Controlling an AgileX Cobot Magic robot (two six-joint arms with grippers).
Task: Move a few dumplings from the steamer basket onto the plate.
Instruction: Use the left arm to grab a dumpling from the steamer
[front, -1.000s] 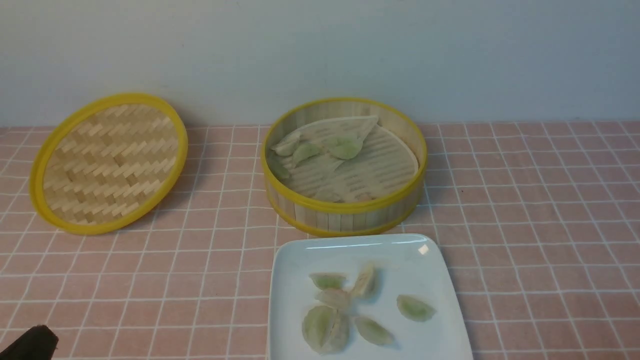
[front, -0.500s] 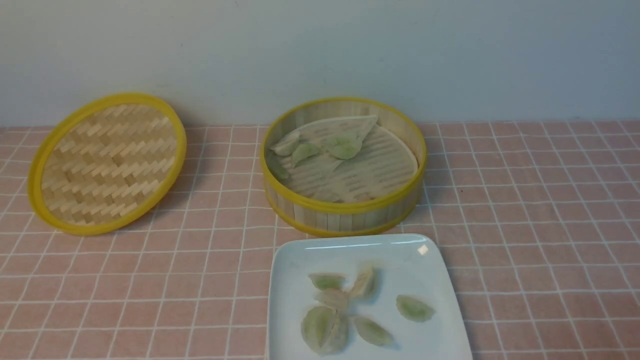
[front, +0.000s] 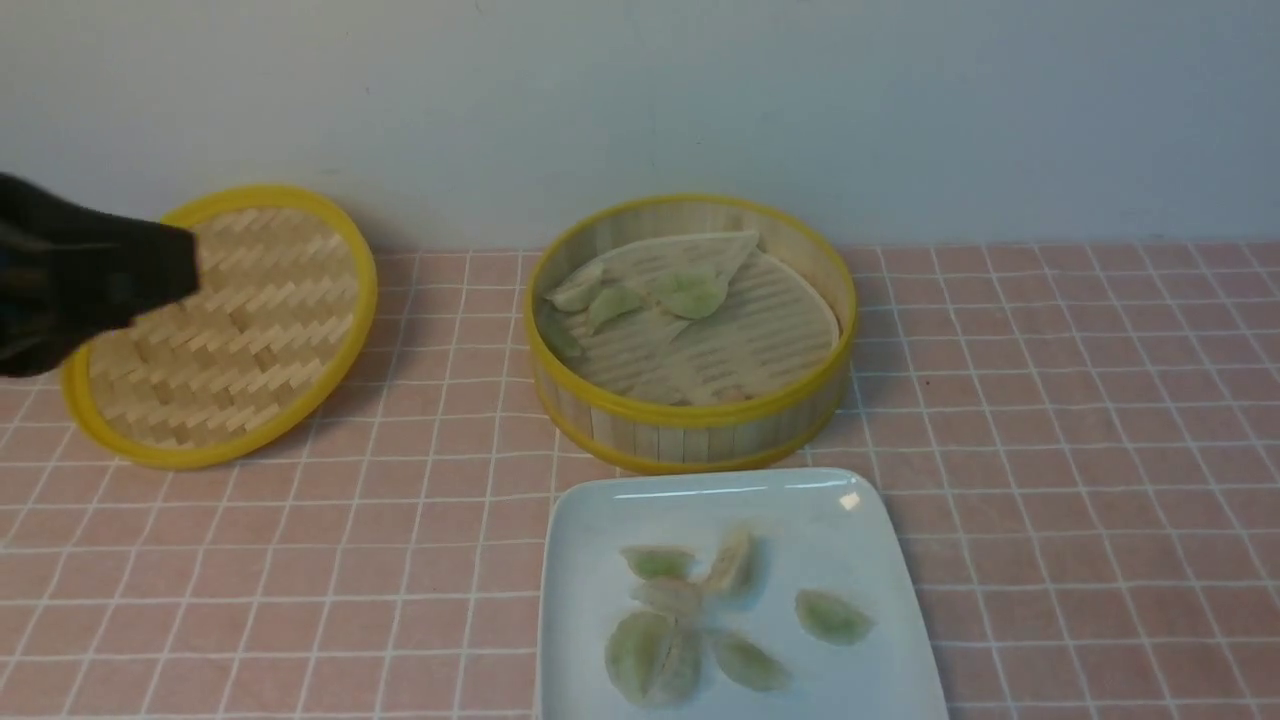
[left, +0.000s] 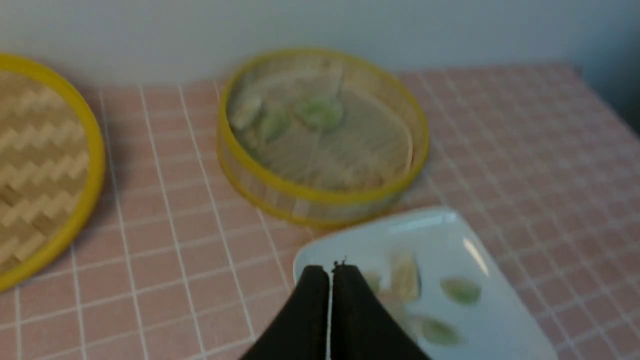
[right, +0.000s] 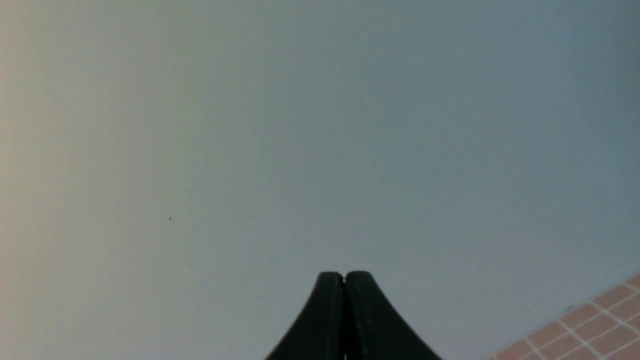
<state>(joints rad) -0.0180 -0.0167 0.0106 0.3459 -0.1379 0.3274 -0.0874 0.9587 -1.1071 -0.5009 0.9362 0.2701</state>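
Note:
The steamer basket (front: 690, 412) stands at the middle back of the table with a few pale-green dumplings (front: 690, 297) on its far left side, on a folded liner. The white plate (front: 600, 520) lies just in front of it with several dumplings (front: 832, 616) on it. My left gripper (front: 185, 262) hangs blurred at the far left, in front of the lid; in the left wrist view it (left: 330, 270) is shut and empty. My right gripper (right: 344, 275) is shut, empty and faces the wall.
The shallow woven lid (front: 250, 340) leans at the back left, also seen in the left wrist view (left: 45, 165). The basket (left: 320, 195) is blurred there. Pink tiled tablecloth (front: 1080, 450) covers the table; a pale wall stands behind.
My left arm, at the bottom left corner a second ago and out of sight half a second ago, has come up into view in front of the lid. Dumplings, basket and plate have not moved.

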